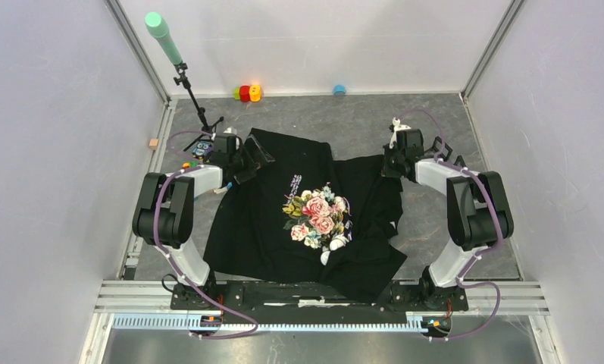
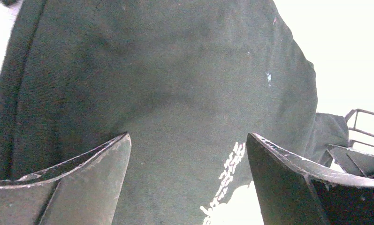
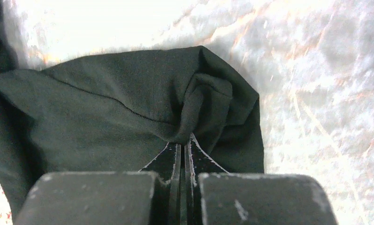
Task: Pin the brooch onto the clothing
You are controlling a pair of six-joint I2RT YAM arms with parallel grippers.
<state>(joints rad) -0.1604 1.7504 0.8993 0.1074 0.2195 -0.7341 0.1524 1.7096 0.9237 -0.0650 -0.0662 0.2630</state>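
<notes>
The big black T-shirt with pink roses [image 1: 257, 220] lies on the grey table [image 1: 442, 220]. The left gripper [image 2: 187, 140] leans over its far corner, fingers wide apart. The right gripper [image 3: 185, 140] bends in and pinches a fold of it tight.

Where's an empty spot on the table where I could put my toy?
Bare table lies behind the shirt, before the toys at the back, and between shirt and right arm. It's crowded by the tripod and left gripper.

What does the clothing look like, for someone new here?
Start at the grey table: the clothing is the black T-shirt spread across its middle. Its pink-and-white rose print sets it apart from the small bright toys by the back wall.
</notes>
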